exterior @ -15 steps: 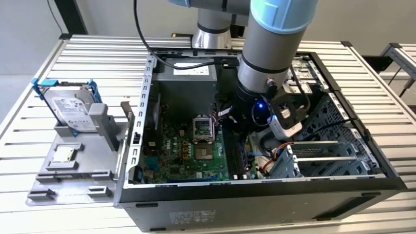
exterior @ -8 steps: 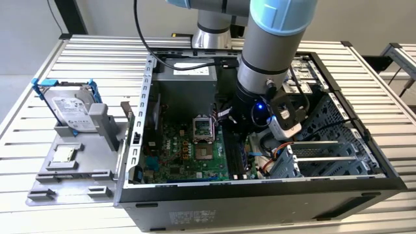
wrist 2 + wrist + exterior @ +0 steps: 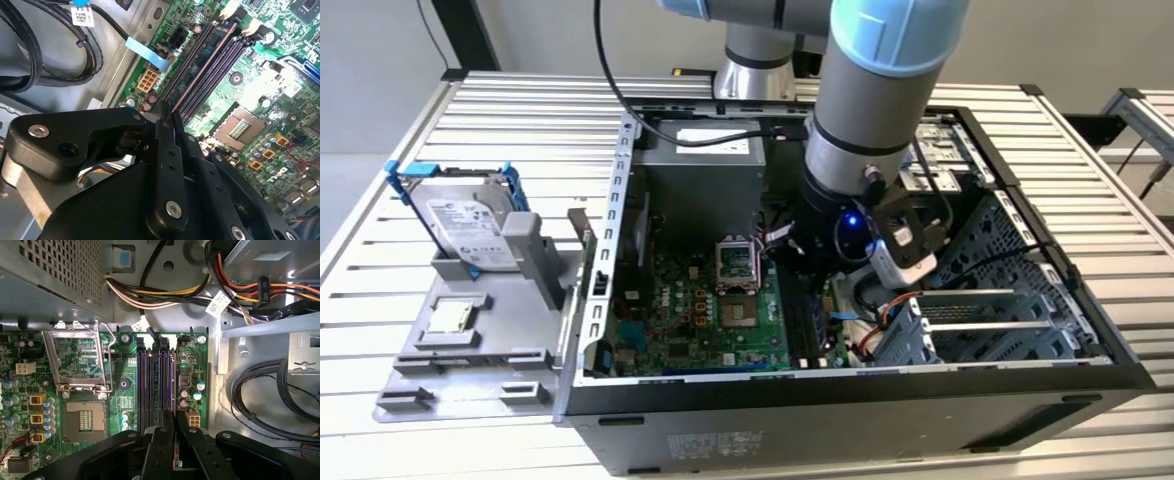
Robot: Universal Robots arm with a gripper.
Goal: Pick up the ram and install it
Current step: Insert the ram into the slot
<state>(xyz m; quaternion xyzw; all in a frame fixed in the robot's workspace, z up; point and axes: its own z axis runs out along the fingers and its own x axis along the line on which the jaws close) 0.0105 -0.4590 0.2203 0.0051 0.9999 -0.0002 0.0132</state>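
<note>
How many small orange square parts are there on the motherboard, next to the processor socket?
3. One orange square part, a second and a third stand in one row beside the empty processor socket. More may be hidden elsewhere.

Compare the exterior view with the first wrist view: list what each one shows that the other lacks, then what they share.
Exterior view alone: the robot arm, the slatted table, and the silver hard drive in its blue frame on the grey panel at the exterior view's left.

First wrist view alone: the gripper from behind, low over the memory slots, and the perforated metal wall.

Both: the green motherboard with its processor socket.
</note>
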